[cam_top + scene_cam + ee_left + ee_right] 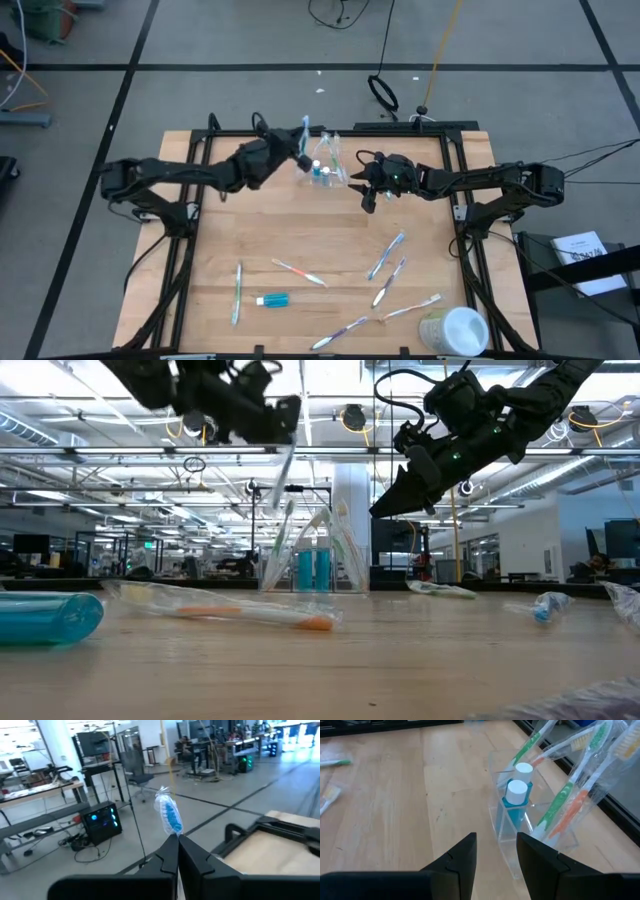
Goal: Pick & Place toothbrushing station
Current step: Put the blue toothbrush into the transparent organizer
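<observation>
Where table edge (300, 133) nears — clear cup (326, 170).

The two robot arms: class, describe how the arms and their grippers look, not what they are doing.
Both arms are dark, nearly black, built of jointed segments with black cables looped along them. The left gripper and the right gripper each end in two flat, angular black fingers. Small green lights glow on the right arm's wrist. No other markings are readable.

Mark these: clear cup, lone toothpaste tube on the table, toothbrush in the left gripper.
clear cup (517, 837): right wrist view, front wall.
toothpaste tube (273, 299): high view, middle of blue body.
toothbrush (169, 815): left wrist view, wrapped blue head above the shut fingers.
</observation>
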`<control>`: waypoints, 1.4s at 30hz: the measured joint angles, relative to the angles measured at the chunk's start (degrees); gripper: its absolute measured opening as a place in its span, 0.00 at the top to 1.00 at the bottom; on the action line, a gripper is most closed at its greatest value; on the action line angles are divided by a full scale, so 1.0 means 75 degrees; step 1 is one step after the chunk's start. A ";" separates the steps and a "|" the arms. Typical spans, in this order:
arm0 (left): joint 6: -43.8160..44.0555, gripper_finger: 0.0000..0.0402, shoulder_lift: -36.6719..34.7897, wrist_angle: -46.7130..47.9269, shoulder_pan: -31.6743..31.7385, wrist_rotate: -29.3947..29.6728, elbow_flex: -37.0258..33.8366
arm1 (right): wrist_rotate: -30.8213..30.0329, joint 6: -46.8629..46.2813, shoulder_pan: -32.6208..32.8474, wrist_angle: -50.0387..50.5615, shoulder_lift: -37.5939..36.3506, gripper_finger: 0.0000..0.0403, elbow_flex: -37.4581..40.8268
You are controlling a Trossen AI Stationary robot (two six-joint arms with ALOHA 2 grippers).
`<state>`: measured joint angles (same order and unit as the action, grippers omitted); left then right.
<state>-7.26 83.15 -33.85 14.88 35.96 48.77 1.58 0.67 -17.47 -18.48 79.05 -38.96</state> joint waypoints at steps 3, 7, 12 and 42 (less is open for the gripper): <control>-0.0046 0.99 0.0543 -0.0772 0.0293 0.0066 -0.0080 | -0.0002 0.0000 0.0000 0.0002 0.0000 0.68 0.0000; -0.0068 0.99 0.1393 -0.2008 0.0516 0.0071 -0.0204 | -0.0002 0.0001 0.0000 0.0009 0.0000 0.68 0.0000; -0.0760 0.99 0.2297 -0.3474 0.0397 0.0098 -0.0300 | 0.0001 0.0000 0.0000 0.0024 0.0000 0.68 0.0000; -0.0868 0.95 0.2607 -0.1796 -0.1077 0.2795 -0.0767 | 0.1217 -0.1375 0.0830 -0.1355 0.0000 0.68 0.0003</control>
<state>-13.78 102.70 -47.32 6.80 56.92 43.02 10.71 -9.65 -11.25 -28.64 79.05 -38.94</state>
